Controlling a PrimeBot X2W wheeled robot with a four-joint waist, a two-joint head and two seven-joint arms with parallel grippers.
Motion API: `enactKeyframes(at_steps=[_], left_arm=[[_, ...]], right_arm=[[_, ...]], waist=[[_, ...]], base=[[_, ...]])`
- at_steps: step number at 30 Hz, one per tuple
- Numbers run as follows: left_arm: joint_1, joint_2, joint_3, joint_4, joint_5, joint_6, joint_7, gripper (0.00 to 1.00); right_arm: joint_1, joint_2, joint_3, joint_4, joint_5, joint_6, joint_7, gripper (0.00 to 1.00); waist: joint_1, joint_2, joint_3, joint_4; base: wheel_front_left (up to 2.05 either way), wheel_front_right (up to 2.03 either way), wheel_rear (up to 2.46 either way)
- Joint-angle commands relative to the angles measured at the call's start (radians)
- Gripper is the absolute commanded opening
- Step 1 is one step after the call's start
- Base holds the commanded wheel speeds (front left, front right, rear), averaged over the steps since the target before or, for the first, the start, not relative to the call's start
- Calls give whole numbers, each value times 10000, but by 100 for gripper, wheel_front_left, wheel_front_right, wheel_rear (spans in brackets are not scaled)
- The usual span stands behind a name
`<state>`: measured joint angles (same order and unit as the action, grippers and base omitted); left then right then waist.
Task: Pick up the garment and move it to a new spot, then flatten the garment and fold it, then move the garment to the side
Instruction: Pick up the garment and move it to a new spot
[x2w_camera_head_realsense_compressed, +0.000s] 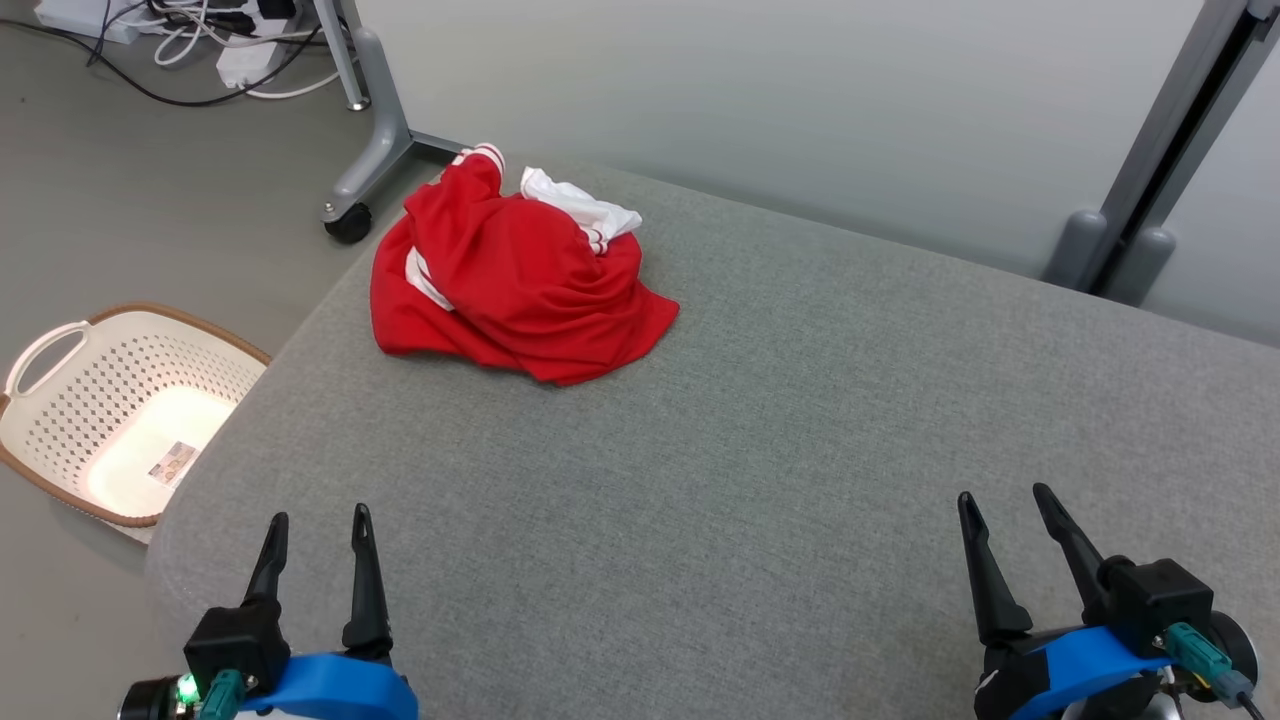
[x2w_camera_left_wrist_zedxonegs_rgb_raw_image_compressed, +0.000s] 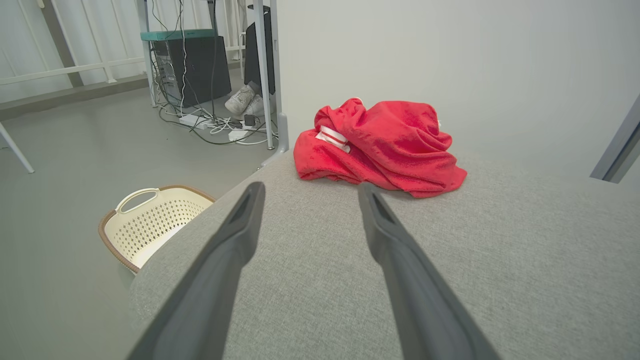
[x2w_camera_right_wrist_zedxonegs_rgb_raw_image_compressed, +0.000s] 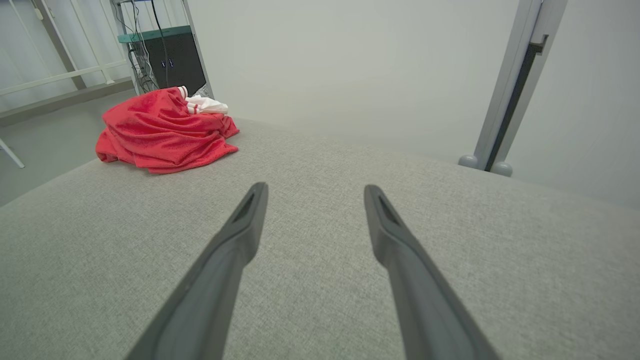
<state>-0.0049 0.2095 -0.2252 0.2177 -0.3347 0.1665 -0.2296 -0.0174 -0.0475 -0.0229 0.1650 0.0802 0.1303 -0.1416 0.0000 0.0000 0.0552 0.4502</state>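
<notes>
Lying crumpled on coarse upholstery (x2w_camera_head_realsense_compressed: 750, 450), red garment (x2w_camera_head_realsense_compressed: 520, 285) faces left gripper (x2w_camera_head_realsense_compressed: 320, 513) and right gripper (x2w_camera_head_realsense_compressed: 1001, 493), fingers (x2w_camera_head_realsense_compressed: 367, 580) spread.

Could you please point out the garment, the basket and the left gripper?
garment (x2w_camera_head_realsense_compressed: 520, 290), head view, crumpled red middle
basket (x2w_camera_head_realsense_compressed: 120, 385), head view, perforated wall
left gripper (x2w_camera_head_realsense_compressed: 319, 514), head view, between open fingertips

place: lab or office | signs: computer tower (x2w_camera_left_wrist_zedxonegs_rgb_raw_image_compressed: 192, 67), floor cables (x2w_camera_left_wrist_zedxonegs_rgb_raw_image_compressed: 220, 132), power strip (x2w_camera_head_realsense_compressed: 243, 62), castered panel stand (x2w_camera_head_realsense_compressed: 375, 140)

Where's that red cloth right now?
In the head view the red garment lies crumpled at the far left corner of the grey cushion, beyond the white basket.
</notes>
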Motion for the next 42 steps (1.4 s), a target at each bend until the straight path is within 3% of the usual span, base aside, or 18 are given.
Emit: enactKeyframes(at_steps=[1,6,11,20,28,35,36,38,42], left_arm=[[-146,100,-23,-79,22,-51,105,100],[-980,627,191,-1216,-123,-156,1110,100],[-2311,1558,1011,-2385,-742,-204,3029,100],[-4584,3152,2350,-617,-2178,-415,6032,100],[-4801,3521,3436,673,-3230,109,7097,100],[-4539,3291,3908,1330,-3907,319,7501,100],[-4524,3155,3916,1376,-4068,343,7656,89],[-4532,3063,3946,1387,-4270,304,7842,0],[-4545,2985,3965,1274,-4495,93,7879,0]], right_arm=[[-142,-52,1,-8,-21,8,-42,100],[-235,-54,-43,-168,-106,7,37,100],[-411,-54,-10,-341,-112,7,44,100],[-925,-55,262,-901,-402,7,226,100],[-1328,-43,79,-1786,-803,7,144,100],[-1480,-43,-15,-1932,-665,7,-57,100],[-1493,-43,-33,-1913,-623,7,-84,100],[-1521,-45,-44,-1846,-549,7,-105,100],[-1591,-43,-13,-1659,-435,7,-220,100]], waist=[[0,0,42,-34],[0,0,372,-236],[0,0,949,-687],[0,0,2562,-2347],[0,0,3848,-3817],[0,0,4377,-4462],[0,0,4392,-4504],[0,0,4376,-4570],[0,0,4123,-4615]], base=[[0,0,0],[0,0,0],[0,0,0],[0,0,0],[0,0,0],[0,0,0],[0,0,0],[0,0,0],[0,0,0]])
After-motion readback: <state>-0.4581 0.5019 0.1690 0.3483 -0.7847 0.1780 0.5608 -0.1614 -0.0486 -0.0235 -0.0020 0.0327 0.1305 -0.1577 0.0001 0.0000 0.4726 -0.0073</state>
